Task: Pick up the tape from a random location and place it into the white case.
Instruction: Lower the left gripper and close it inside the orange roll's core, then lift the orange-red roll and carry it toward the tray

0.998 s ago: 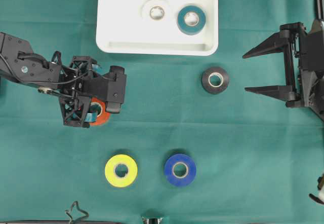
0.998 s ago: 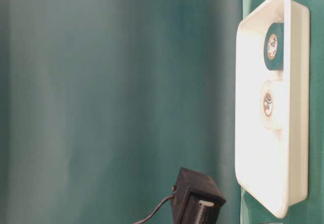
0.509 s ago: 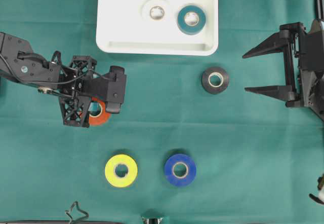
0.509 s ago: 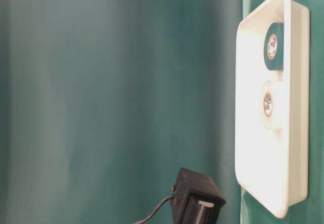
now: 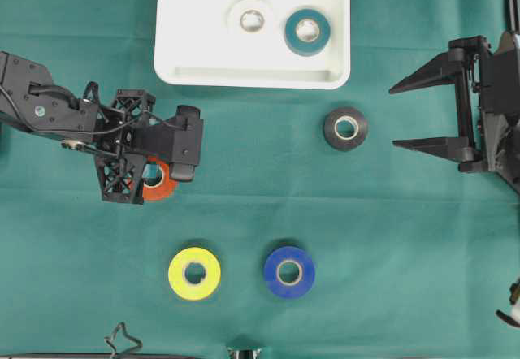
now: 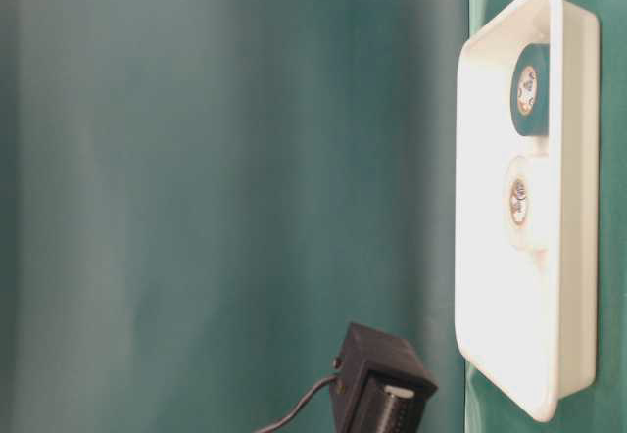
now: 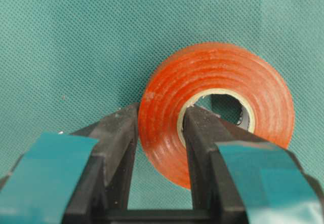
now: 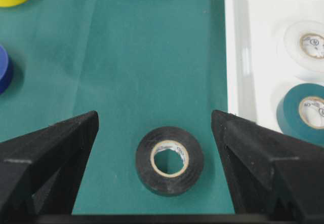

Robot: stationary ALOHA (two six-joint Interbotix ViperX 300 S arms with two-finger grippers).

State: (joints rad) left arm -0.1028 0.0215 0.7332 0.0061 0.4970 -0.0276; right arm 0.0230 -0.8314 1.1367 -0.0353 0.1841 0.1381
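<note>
On the green woven cloth of the counter [image 5: 390,237] we see the glossy orange tape [image 7: 217,107], a flat ring lying left of centre; the left gripper [image 7: 159,133] now pinches its wall, one finger inside the core, after gaping a second ago. Right gripper [image 8: 154,127] stands spread, unchanged, and the smooth white case [image 5: 252,73] sits at the far edge

Camera layout: four views.
Overhead looks straight down; table-level sits rolled sideways; wrist views close, sharing the white case [image 5: 252,73] with the right wrist.
</note>
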